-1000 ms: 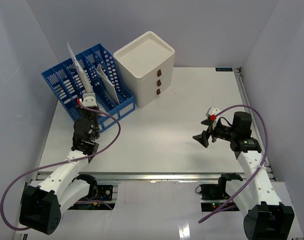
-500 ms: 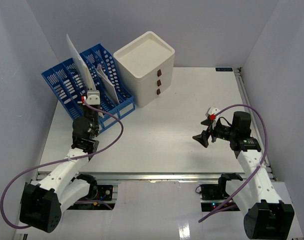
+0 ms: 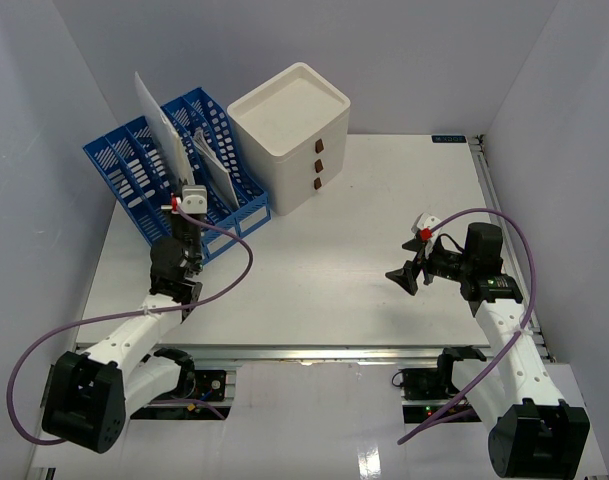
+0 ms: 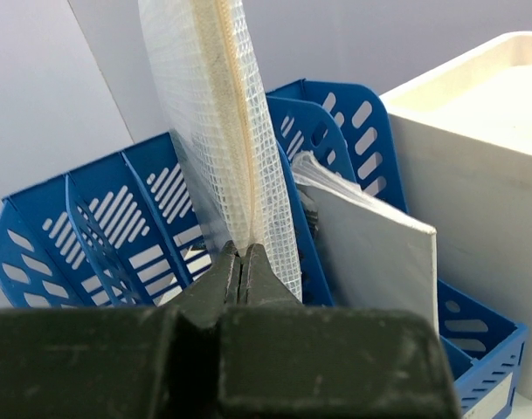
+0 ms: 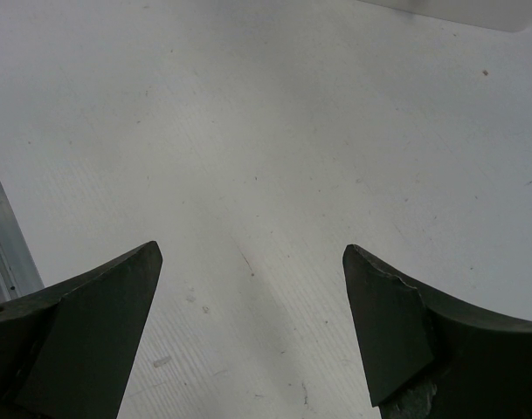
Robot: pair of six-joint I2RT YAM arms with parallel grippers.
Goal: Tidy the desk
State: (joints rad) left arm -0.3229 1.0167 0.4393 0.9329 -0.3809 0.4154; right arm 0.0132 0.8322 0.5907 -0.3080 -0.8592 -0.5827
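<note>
My left gripper point(image 3: 187, 192) point(image 4: 242, 255) is shut on the bottom edge of a white mesh zip pouch point(image 3: 152, 122) point(image 4: 220, 122). It holds the pouch upright over the blue file rack point(image 3: 124, 170) point(image 4: 117, 209) at the desk's back left. A white folder point(image 3: 216, 172) point(image 4: 370, 253) leans in a slot to the right of the pouch. My right gripper point(image 3: 406, 277) point(image 5: 252, 262) stands open, low over the bare white desk point(image 3: 314, 260) point(image 5: 248, 105), with nothing between its fingers.
A white drawer box point(image 3: 289, 135) point(image 4: 475, 166) with brown handles stands right of the rack at the back. Metal rail edging point(image 3: 304, 352) runs along the desk's near side. Grey walls close in on the left, back and right.
My left gripper has shifted a little to the right and toward the rack, carrying the pouch, which now stands slightly higher. The right arm has stayed still.
</note>
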